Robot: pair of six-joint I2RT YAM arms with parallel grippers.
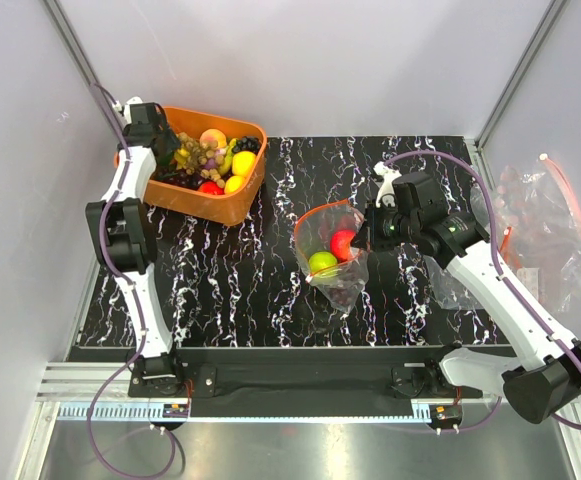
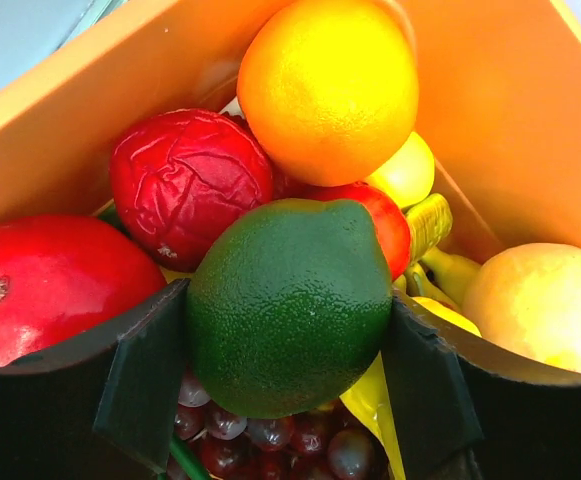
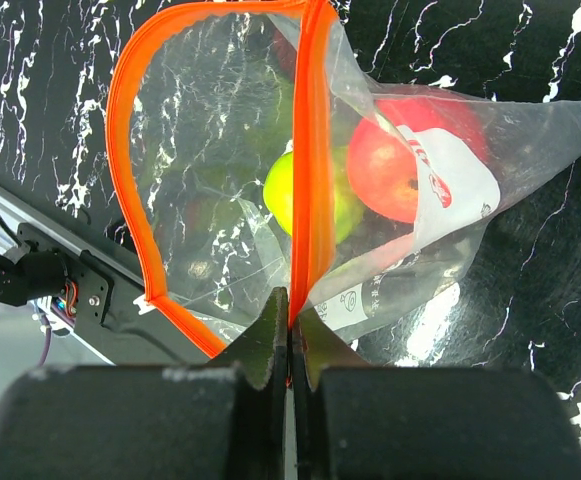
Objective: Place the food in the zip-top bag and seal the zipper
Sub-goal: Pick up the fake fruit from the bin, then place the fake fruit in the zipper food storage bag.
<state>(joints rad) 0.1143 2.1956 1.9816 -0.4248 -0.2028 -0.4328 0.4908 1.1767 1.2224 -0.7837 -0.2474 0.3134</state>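
Note:
In the left wrist view a dark green fruit sits between my left gripper's pads, which touch it on both sides, inside the orange basket. Under it lie dark purple grapes; an orange and red fruits are piled behind. My right gripper is shut on the orange-red zipper of the zip-top bag, holding its mouth open at mid-table. Inside the bag are a red apple and a yellow-green piece.
The basket stands at the back left of the black marbled table, with the left arm bent over it. A heap of spare clear bags lies off the table's right edge. White walls close in the left, back and right.

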